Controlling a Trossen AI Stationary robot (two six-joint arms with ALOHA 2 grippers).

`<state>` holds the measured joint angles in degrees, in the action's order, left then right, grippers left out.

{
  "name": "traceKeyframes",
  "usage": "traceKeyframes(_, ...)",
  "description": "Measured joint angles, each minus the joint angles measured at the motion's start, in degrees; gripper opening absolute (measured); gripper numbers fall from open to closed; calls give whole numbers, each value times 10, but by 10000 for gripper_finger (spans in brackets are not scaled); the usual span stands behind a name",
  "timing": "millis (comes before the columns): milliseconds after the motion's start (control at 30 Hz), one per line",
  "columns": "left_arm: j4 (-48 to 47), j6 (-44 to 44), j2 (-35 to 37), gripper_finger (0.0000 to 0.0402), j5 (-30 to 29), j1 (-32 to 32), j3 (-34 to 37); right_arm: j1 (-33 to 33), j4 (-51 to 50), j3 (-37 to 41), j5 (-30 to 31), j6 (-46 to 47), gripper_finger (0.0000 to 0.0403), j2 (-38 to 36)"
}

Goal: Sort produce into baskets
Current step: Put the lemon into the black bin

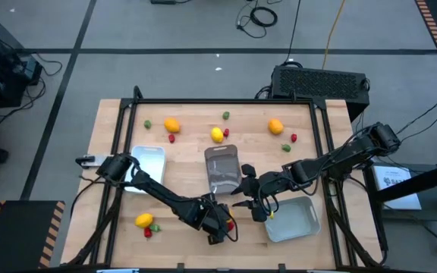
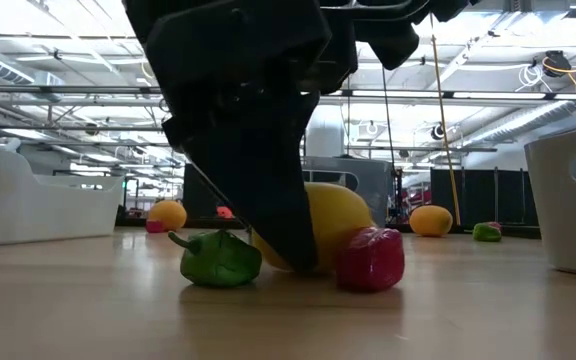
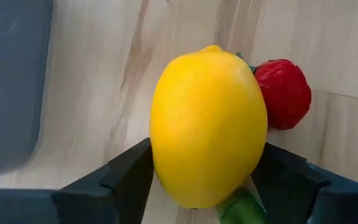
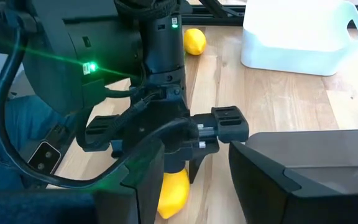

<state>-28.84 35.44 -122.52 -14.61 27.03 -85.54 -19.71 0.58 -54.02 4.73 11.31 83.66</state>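
A yellow lemon lies near the table's front edge, between the fingers of my left gripper, which is closing on it. A red strawberry piece and a green piece lie right against the lemon on the wood. My right gripper is open and empty above the table, just right of the left gripper, between the clear bin and the grey-blue tray. The white tray stands at the left. My left gripper is closing to pinch the lemon by its two opposite long sides between its two fingers, at the lemon's wide middle. The fingers come steeply from above. The lemon sits low at the table; a finger hides its underside, so whether it is clear of the wood cannot be told.
More produce lies along the far side: orange pieces, a yellow lemon, and small green and red pieces. Another lemon with a red and a green piece lies front left. Both arms are close together at the front middle.
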Motion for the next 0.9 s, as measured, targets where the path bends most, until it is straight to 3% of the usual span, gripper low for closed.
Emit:
traceKeyframes(267,-6,-2,0,177,-4,2,0,0,0,0,0,0,171,0)
traceKeyframes(467,-72,-2,26,190,-16,15,0,0,-1,0,0,0,171,0)
traceKeyframes(667,-115,-24,84,194,-69,30,0,0,-6,0,3,0,171,0)
traceKeyframes(767,-161,-28,120,194,-113,34,0,2,-37,0,52,16,171,0)
traceKeyframes(900,-239,-7,167,195,-194,34,0,25,-125,0,164,45,171,0)
